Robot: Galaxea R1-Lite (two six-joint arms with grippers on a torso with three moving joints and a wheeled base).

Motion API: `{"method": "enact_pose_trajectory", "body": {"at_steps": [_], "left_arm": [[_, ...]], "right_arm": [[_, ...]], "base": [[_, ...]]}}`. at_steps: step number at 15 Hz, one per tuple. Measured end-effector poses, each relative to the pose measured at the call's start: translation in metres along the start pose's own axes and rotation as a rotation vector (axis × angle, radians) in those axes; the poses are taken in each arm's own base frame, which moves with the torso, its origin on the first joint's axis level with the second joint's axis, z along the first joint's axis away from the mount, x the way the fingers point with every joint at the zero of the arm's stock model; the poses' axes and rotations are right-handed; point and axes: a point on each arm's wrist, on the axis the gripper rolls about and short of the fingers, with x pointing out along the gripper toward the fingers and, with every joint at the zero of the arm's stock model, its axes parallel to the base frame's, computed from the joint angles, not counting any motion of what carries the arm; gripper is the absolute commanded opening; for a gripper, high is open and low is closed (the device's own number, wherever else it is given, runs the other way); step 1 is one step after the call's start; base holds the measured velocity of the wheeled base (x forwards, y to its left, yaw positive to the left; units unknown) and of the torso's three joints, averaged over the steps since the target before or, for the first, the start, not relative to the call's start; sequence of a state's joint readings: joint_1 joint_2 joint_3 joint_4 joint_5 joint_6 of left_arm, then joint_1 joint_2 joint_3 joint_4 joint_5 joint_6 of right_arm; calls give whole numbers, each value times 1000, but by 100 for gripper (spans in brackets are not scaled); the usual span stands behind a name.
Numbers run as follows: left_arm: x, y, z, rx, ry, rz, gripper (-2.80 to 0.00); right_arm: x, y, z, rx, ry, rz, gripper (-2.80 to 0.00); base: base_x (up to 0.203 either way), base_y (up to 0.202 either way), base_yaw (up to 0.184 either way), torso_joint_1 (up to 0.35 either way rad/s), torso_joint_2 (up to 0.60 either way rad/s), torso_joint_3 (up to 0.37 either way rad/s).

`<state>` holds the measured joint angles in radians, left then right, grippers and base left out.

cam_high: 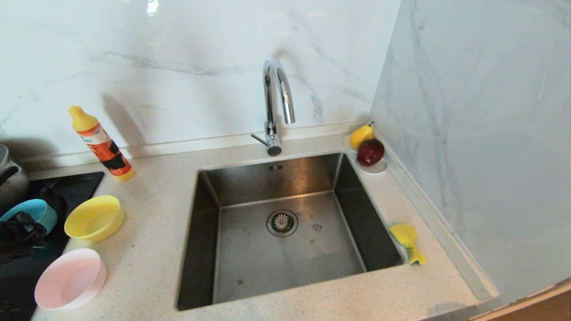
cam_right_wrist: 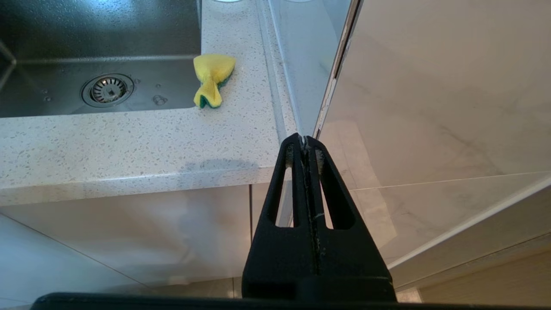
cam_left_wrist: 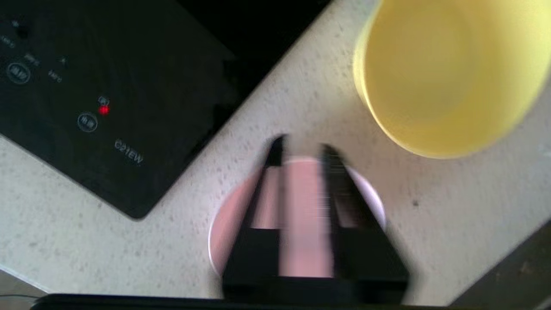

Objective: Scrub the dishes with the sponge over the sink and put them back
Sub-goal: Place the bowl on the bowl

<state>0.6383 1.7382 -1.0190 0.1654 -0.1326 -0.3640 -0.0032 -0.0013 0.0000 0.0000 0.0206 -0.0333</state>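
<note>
Three bowls stand left of the sink point(cam_high: 285, 178): the yellow one point(cam_high: 93, 218), the pale pink one point(cam_high: 70, 278) near the counter's front, and the light blue one point(cam_high: 31, 211) on the black cooktop. My left arm point(cam_high: 18, 238) reaches in at the far left, partly hiding the blue bowl. In the left wrist view my left gripper point(cam_left_wrist: 301, 148) hangs open above the pink bowl point(cam_left_wrist: 230, 215), holding nothing, with the yellow bowl point(cam_left_wrist: 443, 73) beside it. The crumpled yellow-and-green sponge point(cam_high: 407, 243) lies on the counter right of the sink. My right gripper point(cam_right_wrist: 304, 138) is shut and empty, parked below the counter's front right corner.
A chrome tap point(cam_high: 276, 102) rises behind the sink. An orange detergent bottle point(cam_high: 101, 142) leans at the back left. A steel pot point(cam_high: 9, 178) sits by the cooktop point(cam_high: 76, 187). A saucer point(cam_high: 374, 168) with a pear and an apple stands in the back right corner, by the side wall.
</note>
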Motion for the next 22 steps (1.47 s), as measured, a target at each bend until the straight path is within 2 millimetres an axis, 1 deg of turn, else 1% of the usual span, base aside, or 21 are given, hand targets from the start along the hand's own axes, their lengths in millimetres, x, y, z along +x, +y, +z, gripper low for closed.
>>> {"method": "enact_pose_trajectory", "body": {"at_steps": [5, 8, 14, 19, 22], "left_arm": [[13, 2, 2, -6, 25, -1, 0], [24, 3, 3, -20, 66, -76, 0], [41, 2, 14, -83, 33, -158, 0], [59, 5, 14, -115, 67, -147, 0], [67, 4, 21, -177, 70, -141, 0]], "right_arm": [[0, 0, 0, 0, 0, 0, -280], [0, 0, 0, 0, 0, 0, -280], [0, 0, 0, 0, 0, 0, -280], [0, 0, 0, 0, 0, 0, -280], [0, 0, 0, 0, 0, 0, -280]], "base": [[0, 0, 0, 0, 0, 0], [0, 0, 0, 0, 0, 0], [0, 0, 0, 0, 0, 0], [0, 0, 0, 0, 0, 0], [0, 0, 0, 0, 0, 0]]}}
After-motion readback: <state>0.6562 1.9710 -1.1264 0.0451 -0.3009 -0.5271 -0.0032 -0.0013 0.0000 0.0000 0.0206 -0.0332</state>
